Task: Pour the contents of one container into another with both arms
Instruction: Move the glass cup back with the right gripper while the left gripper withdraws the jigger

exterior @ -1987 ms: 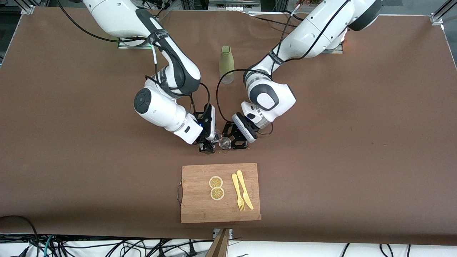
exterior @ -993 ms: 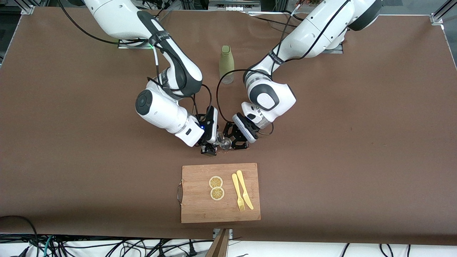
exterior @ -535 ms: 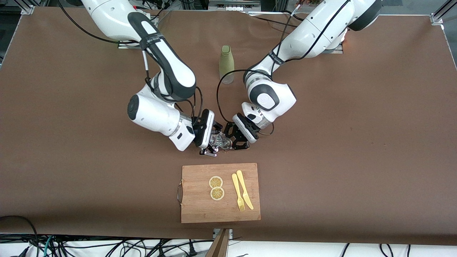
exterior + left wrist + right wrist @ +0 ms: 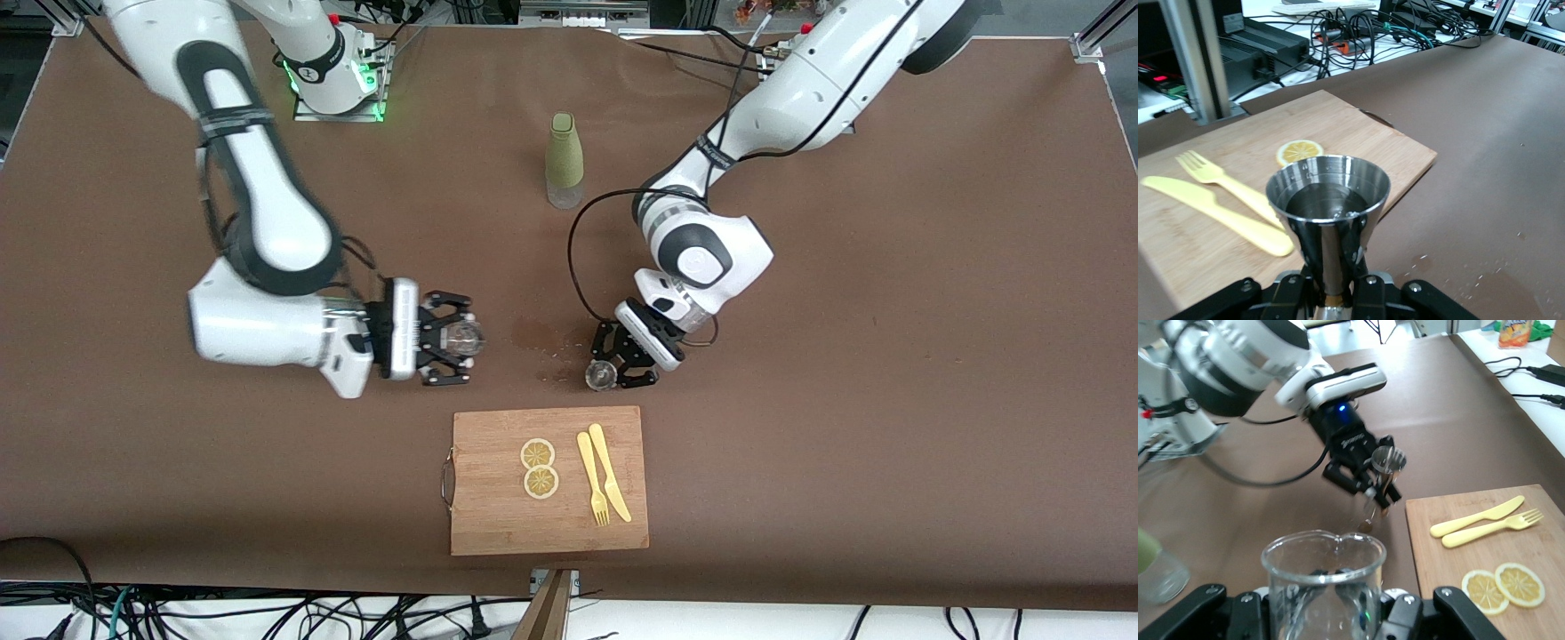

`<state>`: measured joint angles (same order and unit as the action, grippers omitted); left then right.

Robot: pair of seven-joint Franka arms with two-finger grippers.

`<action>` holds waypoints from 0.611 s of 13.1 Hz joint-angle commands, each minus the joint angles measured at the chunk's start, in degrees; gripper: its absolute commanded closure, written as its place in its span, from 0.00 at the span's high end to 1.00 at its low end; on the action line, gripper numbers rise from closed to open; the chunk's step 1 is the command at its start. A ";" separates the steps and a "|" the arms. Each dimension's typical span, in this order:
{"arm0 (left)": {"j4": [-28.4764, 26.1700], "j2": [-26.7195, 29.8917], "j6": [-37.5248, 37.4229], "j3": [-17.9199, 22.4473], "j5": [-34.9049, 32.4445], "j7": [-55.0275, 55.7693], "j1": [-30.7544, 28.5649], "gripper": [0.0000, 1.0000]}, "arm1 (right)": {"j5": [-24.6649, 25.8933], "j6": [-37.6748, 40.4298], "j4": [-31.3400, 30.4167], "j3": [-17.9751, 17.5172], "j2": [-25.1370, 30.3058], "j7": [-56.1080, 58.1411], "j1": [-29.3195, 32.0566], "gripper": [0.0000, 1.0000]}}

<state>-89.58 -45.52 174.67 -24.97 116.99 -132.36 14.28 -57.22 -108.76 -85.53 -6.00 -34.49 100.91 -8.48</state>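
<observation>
Two arms, two cups: left gripper (image 4: 613, 372) clamps a steel measuring cup (image 4: 1328, 203) upright (mouth up). Right gripper (image 4: 455, 339) grips a glass beaker (image 4: 1323, 583), upright, spout upward.

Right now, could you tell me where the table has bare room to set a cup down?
Bare table runs wide toward the left arm's end, and past the right hand too. It is crowded between the left hand, its jigger, the spill and the board.
</observation>
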 commanded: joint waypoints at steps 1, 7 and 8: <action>-7.01 4.48 -3.54 -3.85 1.22 -5.79 -6.79 0.00 | -1.58 9.41 -3.76 -0.51 1.53 8.57 7.04 0.00; -15.61 4.92 -16.09 -9.48 -1.49 -20.91 -22.87 0.00 | -0.88 19.02 -12.56 -0.42 -2.67 31.69 19.97 0.00; -17.46 5.09 -20.21 -9.48 -4.90 -20.93 -25.33 0.00 | -0.70 19.99 -12.56 -0.33 -4.69 34.33 21.56 0.00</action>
<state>-101.54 -43.04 160.35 -32.75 115.74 -150.71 -5.92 -57.31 -91.20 -97.42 -5.54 -36.92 130.64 9.85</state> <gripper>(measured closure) 0.784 0.877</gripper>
